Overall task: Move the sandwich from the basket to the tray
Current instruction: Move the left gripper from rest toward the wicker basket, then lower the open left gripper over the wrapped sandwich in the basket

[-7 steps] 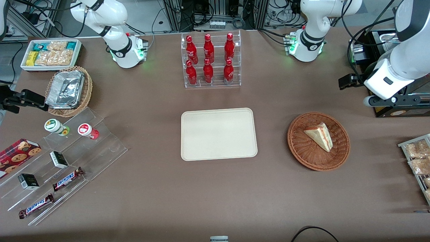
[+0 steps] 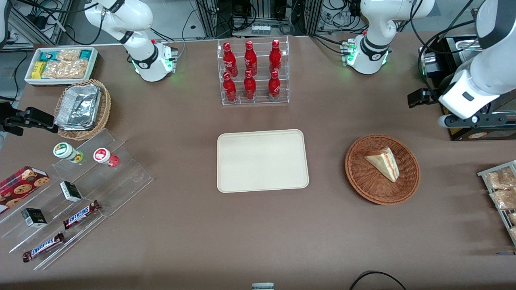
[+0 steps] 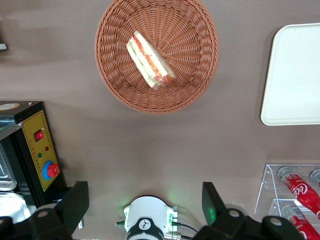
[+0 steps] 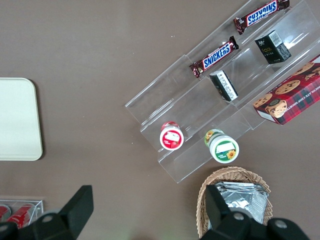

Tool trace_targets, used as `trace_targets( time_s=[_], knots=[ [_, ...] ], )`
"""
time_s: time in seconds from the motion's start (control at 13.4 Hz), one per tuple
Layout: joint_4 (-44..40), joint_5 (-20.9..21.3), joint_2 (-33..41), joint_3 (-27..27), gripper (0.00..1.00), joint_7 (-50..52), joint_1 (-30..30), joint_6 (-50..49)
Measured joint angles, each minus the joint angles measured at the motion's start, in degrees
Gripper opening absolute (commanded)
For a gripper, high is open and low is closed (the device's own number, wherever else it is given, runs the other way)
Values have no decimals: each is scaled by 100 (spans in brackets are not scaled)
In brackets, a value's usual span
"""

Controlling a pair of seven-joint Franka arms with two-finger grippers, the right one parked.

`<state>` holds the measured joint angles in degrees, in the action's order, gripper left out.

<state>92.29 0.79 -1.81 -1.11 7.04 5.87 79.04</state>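
The sandwich (image 2: 383, 163), a pale wedge with red and green filling, lies in the round reddish-brown basket (image 2: 363, 181). The cream tray (image 2: 262, 161) lies flat beside the basket, toward the parked arm's end, with nothing on it. My left gripper (image 2: 419, 98) hangs high over the table, farther from the front camera than the basket and nearer the working arm's end. In the left wrist view the gripper (image 3: 144, 202) is open and empty, its fingers (image 3: 75, 205) wide apart, well clear of the sandwich (image 3: 150, 60), the basket (image 3: 195, 75) and the tray (image 3: 295, 75).
A clear rack of red bottles (image 2: 253, 72) stands farther from the camera than the tray. A black control box (image 2: 479, 121) sits at the working arm's end, close to my gripper. A wire rack of snack packs (image 2: 502, 189) lies nearer the camera there.
My left gripper has barely moved. The sandwich, basket and tray have not moved.
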Motion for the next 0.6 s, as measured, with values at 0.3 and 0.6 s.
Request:
trace_targets(
  time_s=[0.3, 0.6],
  knots=[
    [303, 0, -390, -4, 100, 0, 8, 604],
    [1111, 0, -556, 0, 100, 333, 6, 1778]
  ],
)
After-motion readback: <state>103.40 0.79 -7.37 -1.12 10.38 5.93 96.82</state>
